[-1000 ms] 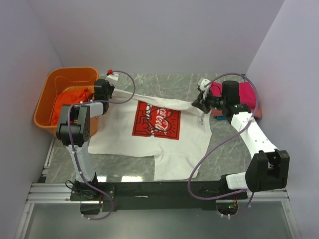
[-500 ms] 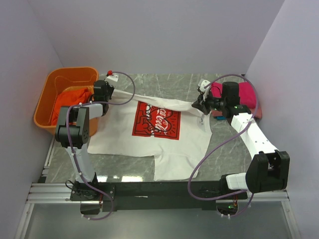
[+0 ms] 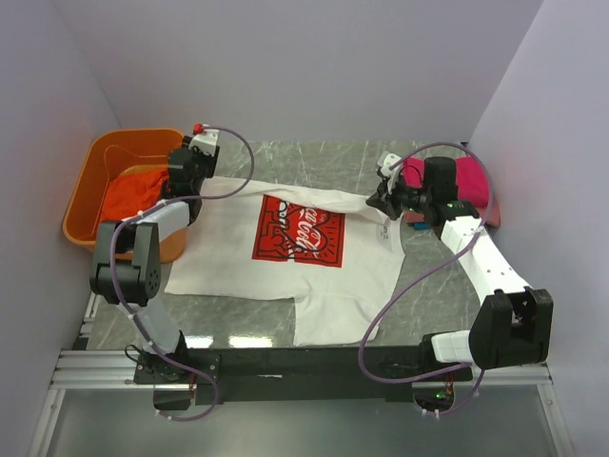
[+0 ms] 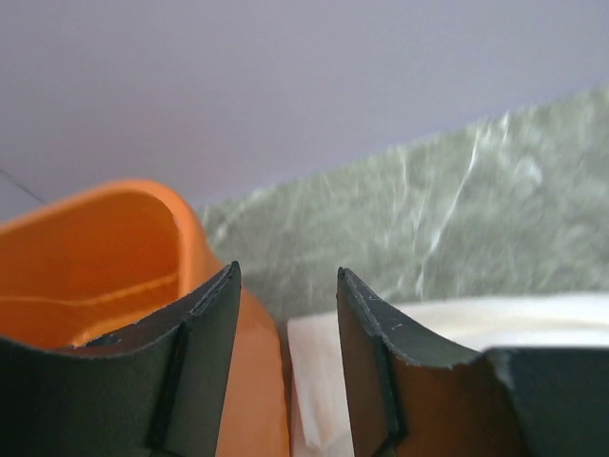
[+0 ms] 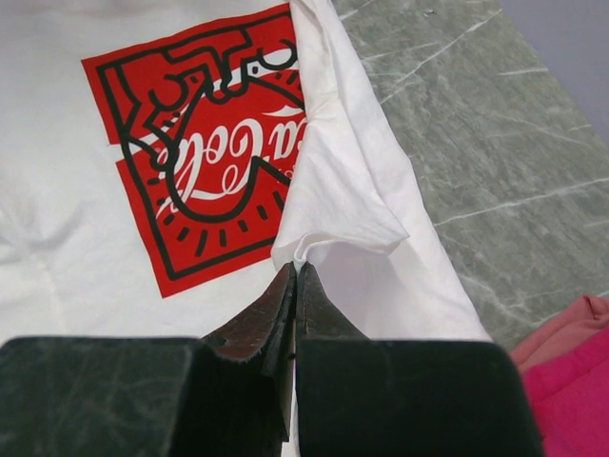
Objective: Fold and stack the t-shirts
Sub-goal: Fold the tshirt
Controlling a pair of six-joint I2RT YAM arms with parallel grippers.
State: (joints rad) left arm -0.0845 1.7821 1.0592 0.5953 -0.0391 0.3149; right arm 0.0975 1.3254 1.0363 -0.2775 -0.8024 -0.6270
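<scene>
A white cloth t-shirt [image 3: 228, 257] with a red rectangular print [image 3: 298, 230] lies spread across the middle of the frame on a grey-green marbled table [image 3: 314, 157]. At upper left stands a rigid orange plastic basket [image 3: 114, 141] with crumpled orange-red cloth [image 3: 128, 195] inside. The left gripper [image 3: 183, 164] sits at the basket's right rim, by the shirt's far left corner. The right gripper [image 3: 376, 200] meets the shirt's far right edge. Folded magenta and pink cloth [image 3: 471, 181] lies at the right edge of the table.

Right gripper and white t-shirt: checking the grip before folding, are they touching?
Touching. The right wrist view shows the right gripper shut, a bunched fold of the white t-shirt pinched at its fingertips.
</scene>
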